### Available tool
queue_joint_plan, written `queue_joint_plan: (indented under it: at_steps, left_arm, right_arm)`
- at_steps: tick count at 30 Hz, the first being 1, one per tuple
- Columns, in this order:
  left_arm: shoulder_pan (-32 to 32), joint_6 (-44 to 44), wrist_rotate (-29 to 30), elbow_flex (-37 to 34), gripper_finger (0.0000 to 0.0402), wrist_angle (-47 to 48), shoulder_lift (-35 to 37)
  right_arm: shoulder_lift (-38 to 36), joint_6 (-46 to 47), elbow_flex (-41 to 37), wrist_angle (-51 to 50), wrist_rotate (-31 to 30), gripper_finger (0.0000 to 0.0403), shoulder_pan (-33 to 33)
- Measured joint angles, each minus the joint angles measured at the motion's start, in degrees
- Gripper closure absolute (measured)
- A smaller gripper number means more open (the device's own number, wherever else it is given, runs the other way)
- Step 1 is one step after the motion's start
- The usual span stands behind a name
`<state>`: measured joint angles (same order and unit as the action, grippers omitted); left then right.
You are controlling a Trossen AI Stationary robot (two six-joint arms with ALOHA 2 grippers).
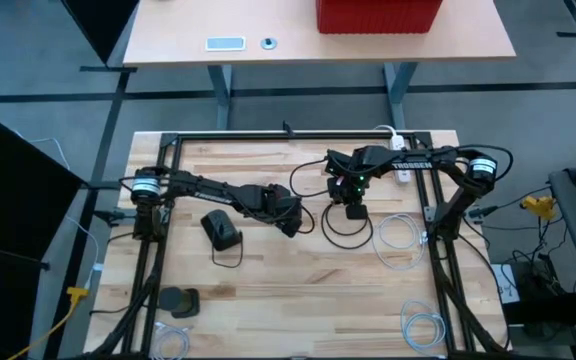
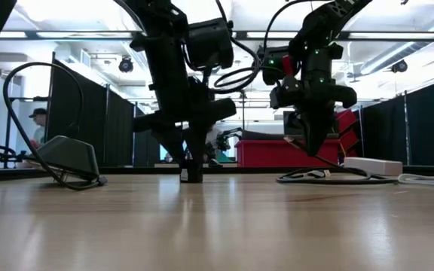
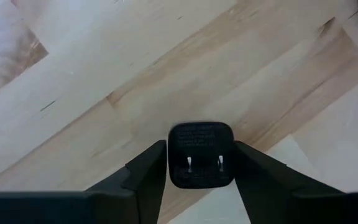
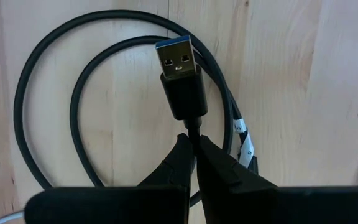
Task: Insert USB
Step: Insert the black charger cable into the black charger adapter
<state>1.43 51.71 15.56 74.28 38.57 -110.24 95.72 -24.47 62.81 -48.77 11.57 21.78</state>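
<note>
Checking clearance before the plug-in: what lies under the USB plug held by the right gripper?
Under the black USB-A plug are loops of its black cable on the wooden table. The right gripper hides the cable behind the plug.

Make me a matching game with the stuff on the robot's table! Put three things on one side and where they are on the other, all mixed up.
Things:
1. USB plug
2. black charger block
3. red bin

Places:
A. between the left gripper's fingers, prongs showing
B. on the far table behind the workbench
C. sticking out past the right gripper, which pinches its cable

Pairs: 1-C, 2-A, 3-B
</note>
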Motion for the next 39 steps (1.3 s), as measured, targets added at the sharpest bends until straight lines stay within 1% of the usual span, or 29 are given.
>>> queue_joint_plan:
  at_steps: [9,12,14,17,22,27,32,36,39]
  left_arm:
    - [0.2,-0.6,1.9,0.0,0.0181,-0.4,-1.6]
    - [0.2,-0.8,1.6,0.0,0.0174,-0.9,-2.0]
    - [0.2,-0.8,0.3,0.0,0.0178,-1.0,-2.4]
    - [0.2,-0.9,0.2,0.0,0.0198,-1.0,-3.1]
    - [0.1,-3.5,0.5,0.0,0.0260,-1.5,-3.4]
    - [-0.1,-9.2,2.0,0.0,0.0260,-1.4,-3.3]
    - [-1.5,-16.3,6.4,0.0,0.0260,-1.1,-2.0]
    - [-2.3,-18.8,9.8,0.0,0.0260,-1.3,1.6]
    - [-2.9,-21.4,13.4,-0.5,0.0260,-1.9,5.3]
  right_arm:
    - [0.0,0.5,0.0,0.1,0.4,0.0403,0.0]
    - [0.0,0.5,0.0,0.0,0.5,0.0403,0.0]
    - [0.0,0.5,0.0,0.0,0.5,0.0403,0.0]
    - [0.0,0.5,0.0,0.0,0.5,0.0403,0.0]
    - [0.0,0.5,0.0,0.0,0.5,0.0403,0.0]
    - [0.0,-0.2,0.0,0.0,0.5,0.0403,0.0]
    - [-0.6,-0.5,0.1,0.1,0.4,0.0403,-0.2]
    - [-2.4,-0.6,-0.1,1.0,0.4,0.0403,-0.4]
    - [-4.4,0.0,-1.9,6.3,0.4,0.0403,-0.5]
